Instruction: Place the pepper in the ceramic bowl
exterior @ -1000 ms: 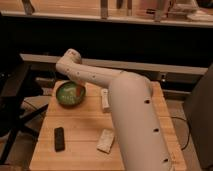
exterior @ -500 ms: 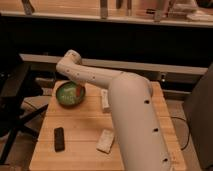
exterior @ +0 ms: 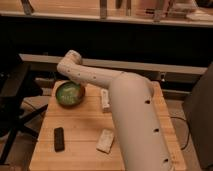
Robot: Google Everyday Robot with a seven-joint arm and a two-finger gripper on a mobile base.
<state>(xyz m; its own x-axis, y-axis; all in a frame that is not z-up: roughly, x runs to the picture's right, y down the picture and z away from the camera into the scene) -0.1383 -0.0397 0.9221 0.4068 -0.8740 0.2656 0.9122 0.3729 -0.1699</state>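
Little has visibly changed since a second ago: your gripper (exterior: 75, 86) hangs over the ceramic bowl (exterior: 69, 94), upper left of the bench (exterior: 85, 125), grip state can't tell; probably the release step, so drop the pepper and lift clear.

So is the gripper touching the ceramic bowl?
Cannot tell. In the camera view the arm ends above the ceramic bowl and hides the gripper there, so neither contact nor gap shows.

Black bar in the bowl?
No, the black bar lies on the table, apart from the ceramic bowl; the gripper is hidden behind the arm.
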